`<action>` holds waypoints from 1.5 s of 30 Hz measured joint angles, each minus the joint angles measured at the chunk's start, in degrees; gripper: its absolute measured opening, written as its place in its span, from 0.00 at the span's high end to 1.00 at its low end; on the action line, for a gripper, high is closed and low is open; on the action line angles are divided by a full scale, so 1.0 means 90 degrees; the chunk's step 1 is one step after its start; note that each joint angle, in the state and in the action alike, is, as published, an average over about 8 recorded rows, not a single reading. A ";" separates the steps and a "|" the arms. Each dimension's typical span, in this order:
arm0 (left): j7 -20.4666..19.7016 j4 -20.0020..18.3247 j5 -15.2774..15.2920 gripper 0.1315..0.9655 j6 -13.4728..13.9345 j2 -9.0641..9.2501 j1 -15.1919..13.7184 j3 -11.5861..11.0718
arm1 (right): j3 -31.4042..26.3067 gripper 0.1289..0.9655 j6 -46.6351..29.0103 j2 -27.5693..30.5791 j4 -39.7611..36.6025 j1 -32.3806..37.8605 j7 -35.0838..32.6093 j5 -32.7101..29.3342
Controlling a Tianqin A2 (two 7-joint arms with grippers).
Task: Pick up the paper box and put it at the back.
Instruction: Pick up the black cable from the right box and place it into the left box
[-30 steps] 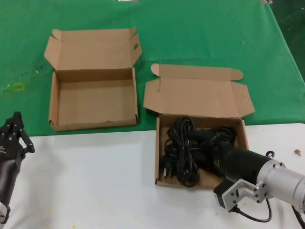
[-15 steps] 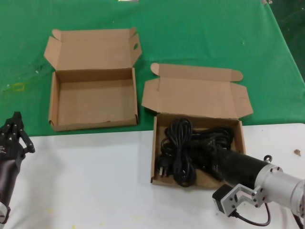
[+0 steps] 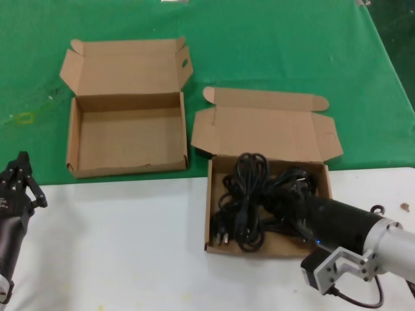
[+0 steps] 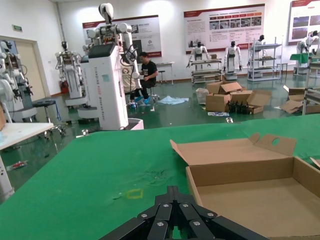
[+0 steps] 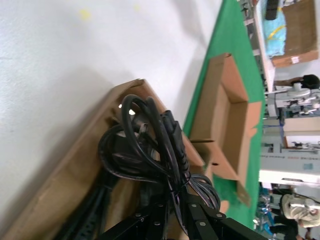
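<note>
1. Two open cardboard boxes are on the table: the paper box holding black power cables sits at about 5 o'clock from table centre, straddling the edge between white surface and green cloth; the empty box lies at 10 o'clock on the green.
2. Right gripper reaches into the paper box from 4 o'clock, its tip buried among the cables near the box's right half. Right wrist view shows cable loops draped over the fingers, and they are clenched on cable.
3. Left gripper is parked at 8 o'clock over the white surface, well apart from both boxes; its fingers look closed together with nothing between them.
4. Key relation: the paper box lies right at the right gripper, long axis running 9-to-3 o'clock, lid flap folded out toward 12. Right arm is clearly the nearer one; the left is far off.
5. Judgement: the grasp phase is under way and the box is not yet lifted. The back target lies toward 12 o'clock on the green, so the carry would go straight away from the robot.
6. Risk: a grip on cables only would pull them out and leave the box behind.
</note>
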 joint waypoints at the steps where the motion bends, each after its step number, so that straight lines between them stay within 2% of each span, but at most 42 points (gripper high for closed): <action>1: 0.0000 0.0000 0.0000 0.98 0.0000 0.0000 0.0000 0.0000 | 0.0000 0.93 0.0034 0.0087 0.0122 0.0023 0.0042 0.0000; 6: 0.0000 0.0000 0.0000 0.98 0.0000 0.0000 0.0000 0.0000 | 0.0001 0.94 0.0170 0.0402 0.0612 0.0215 0.0357 -0.0064; 10: 0.0000 0.0000 0.0000 0.98 0.0000 0.0000 0.0000 0.0000 | 0.0052 0.94 0.0204 0.0402 0.0768 0.0381 0.0843 -0.0383; 14: 0.0000 0.0000 0.0000 0.98 0.0000 0.0000 0.0000 0.0000 | 0.0288 0.94 0.0177 0.0071 0.0653 0.0423 0.1507 -0.1018; 17: 0.0000 0.0000 0.0000 0.98 0.0000 0.0000 0.0000 0.0000 | 0.0584 0.94 0.0100 -0.0431 0.0328 0.0399 0.2055 -0.1581; 21: 0.0000 0.0000 0.0000 0.98 0.0000 0.0000 0.0000 0.0000 | 0.0915 0.94 0.0007 -0.1391 -0.0489 0.0477 0.2928 -0.2444; 27: 0.0000 0.0000 0.0000 0.98 0.0000 0.0000 0.0000 0.0000 | 0.1150 0.94 -0.0008 -0.3094 -0.2155 0.0823 0.4292 -0.3968; 30: 0.0000 0.0000 0.0000 0.98 0.0000 0.0000 0.0000 0.0000 | 0.1237 0.94 -0.0046 -0.3881 -0.2968 0.0987 0.4674 -0.4510; 35: 0.0000 0.0000 0.0000 0.98 0.0000 0.0000 0.0000 0.0000 | 0.1407 0.94 -0.0166 -0.5052 -0.4335 0.1249 0.5009 -0.5040; 40: 0.0000 0.0000 0.0000 0.98 0.0000 0.0000 0.0000 0.0000 | 0.1431 0.94 -0.0299 -0.5897 -0.5632 0.1547 0.5710 -0.5663; 45: 0.0000 0.0000 0.0000 0.98 0.0000 0.0000 0.0000 0.0000 | 0.0963 0.93 -0.0191 -0.6311 -0.6607 0.1910 0.7026 -0.6423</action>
